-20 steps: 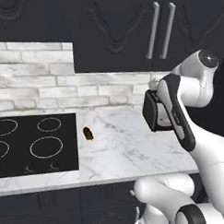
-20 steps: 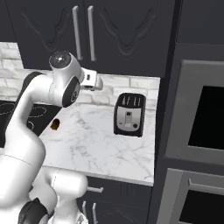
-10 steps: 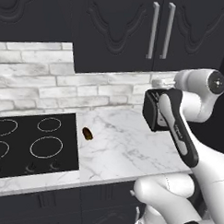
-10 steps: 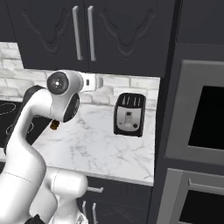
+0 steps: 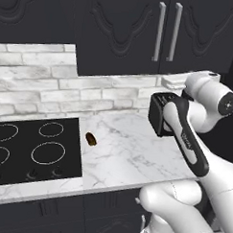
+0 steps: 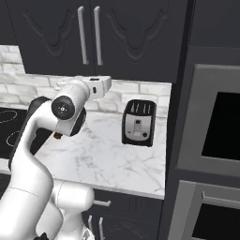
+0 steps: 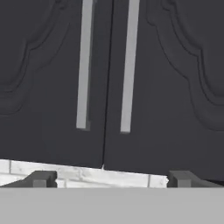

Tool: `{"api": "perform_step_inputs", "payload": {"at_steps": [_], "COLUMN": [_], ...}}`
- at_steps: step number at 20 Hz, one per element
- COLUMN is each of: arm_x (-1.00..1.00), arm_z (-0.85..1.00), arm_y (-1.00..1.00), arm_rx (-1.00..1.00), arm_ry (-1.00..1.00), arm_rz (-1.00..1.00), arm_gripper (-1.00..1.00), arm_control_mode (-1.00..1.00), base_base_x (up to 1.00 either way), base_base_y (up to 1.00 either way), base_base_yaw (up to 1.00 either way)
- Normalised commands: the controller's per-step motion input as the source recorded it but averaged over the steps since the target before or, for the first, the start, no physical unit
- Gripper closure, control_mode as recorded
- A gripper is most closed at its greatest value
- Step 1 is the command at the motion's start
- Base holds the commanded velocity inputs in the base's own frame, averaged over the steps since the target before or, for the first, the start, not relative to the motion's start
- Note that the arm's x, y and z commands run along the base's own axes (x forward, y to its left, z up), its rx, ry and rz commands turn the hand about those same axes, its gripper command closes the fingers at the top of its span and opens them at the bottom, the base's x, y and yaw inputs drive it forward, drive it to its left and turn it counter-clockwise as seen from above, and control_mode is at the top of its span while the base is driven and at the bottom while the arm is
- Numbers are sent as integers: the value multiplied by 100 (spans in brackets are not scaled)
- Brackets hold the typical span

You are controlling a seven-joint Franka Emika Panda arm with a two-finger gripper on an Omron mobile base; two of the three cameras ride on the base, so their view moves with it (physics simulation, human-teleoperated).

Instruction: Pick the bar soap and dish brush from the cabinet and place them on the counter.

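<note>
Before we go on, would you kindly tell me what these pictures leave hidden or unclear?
- Bar soap and dish brush: hidden behind the shut cabinet doors, all views.
- Brown lump on the counter: too small to identify, left base view; the arm covers most of it in the right base view.
- Toaster: partly covered by the arm, left base view.
- Pincer: open; tips in sight near the hand view's bottom.

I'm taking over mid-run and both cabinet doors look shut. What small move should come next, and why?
Probably ease the open gripper up and forward toward one of the silver bar handles. The cabinet doors are closed, so nothing inside can be reached, and the hand view already faces both handles, with the fingertips below them and apart from the doors.
</note>
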Motion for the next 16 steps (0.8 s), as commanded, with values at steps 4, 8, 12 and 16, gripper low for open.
{"api": "perform_step_inputs", "payload": {"at_steps": [4,8,12,16], "arm_x": [0,0,0,1], "arm_z": [31,35,33,29], "arm_y": [-8,-8,-2,-1], "arm_rx": [0,0,0,0], "arm_ry": [-25,-19,-15,-8], "arm_rz": [0,0,0,0], "arm_gripper": [-100,-100,-100,-100], "arm_control_mode": [-100,-100,-100,-100], "base_base_x": [0,0,0,0], "base_base_y": [0,0,0,0], "base_base_yaw": [0,0,0,0]}}
